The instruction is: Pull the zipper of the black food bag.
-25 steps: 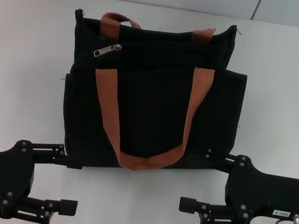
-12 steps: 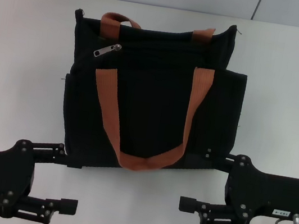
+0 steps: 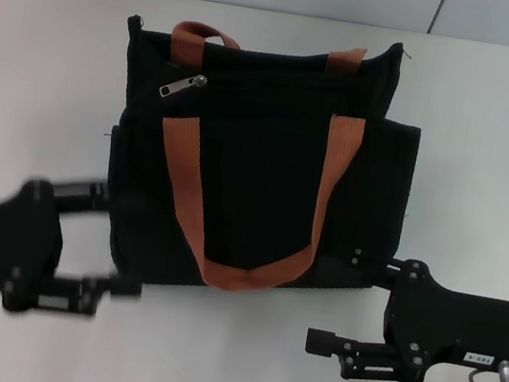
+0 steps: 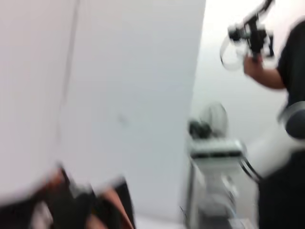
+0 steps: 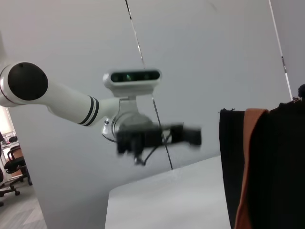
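Left end effector point(image 3: 101, 240): released, at the black food bag point(image 3: 259, 163) front-left corner.
Right end effector point(image 3: 339, 301): released, front-right corner.
Zipper point(image 3: 182, 86): bag's upper left, untouched.

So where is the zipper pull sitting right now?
In the head view, the zipper lies at the black food bag's upper left, just below the far strap handle, untouched by either gripper.

Bag point(image 3: 259, 163) centred on table point(image 3: 44, 51), zipper point(image 3: 183, 86) at its upper left; left gripper point(image 3: 97, 239) and right gripper point(image 3: 353, 304) flank its near corners.
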Available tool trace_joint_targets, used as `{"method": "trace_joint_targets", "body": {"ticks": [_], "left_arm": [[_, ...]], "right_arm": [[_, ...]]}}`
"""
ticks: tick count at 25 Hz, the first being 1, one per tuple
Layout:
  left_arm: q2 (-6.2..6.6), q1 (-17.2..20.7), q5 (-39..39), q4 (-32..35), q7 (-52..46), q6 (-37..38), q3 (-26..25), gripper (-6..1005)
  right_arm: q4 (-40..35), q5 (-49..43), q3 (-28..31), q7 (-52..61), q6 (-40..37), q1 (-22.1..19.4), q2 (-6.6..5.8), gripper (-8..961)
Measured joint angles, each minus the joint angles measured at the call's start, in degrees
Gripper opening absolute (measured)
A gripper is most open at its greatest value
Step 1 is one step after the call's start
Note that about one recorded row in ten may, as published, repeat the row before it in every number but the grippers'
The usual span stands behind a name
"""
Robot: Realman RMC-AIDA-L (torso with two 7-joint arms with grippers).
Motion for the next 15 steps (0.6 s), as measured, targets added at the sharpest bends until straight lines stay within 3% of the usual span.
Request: {"method": "trace_joint_targets", "body": {"ticks": [4,7,12,15], "left_arm": [[0.14,0.3,-10.4,0.0,0.4,0.2,-0.1,777],[0.74,0.8,-15.5,-0.1,-0.1,-1.7,-3.3,776],[3.03,0.2,-11.7,-0.4,-0.1,-10.5,-6.1,773],[3.31,0.0,-10.8,-0.6,-0.1,-12.2,-6.0,771]], "right_arm": [[-0.1,0.0,0.1,0.0,0.0,-0.1,0.00,816],[-0.1,0.0,0.1,0.0,0.0,-0.1,0.00,816],[-0.3,0.0,0.1,0.0,0.0,-0.1,0.00,816],[-0.4,0.0,0.1,0.0,0.0,-0.1,-0.01,815]]}}
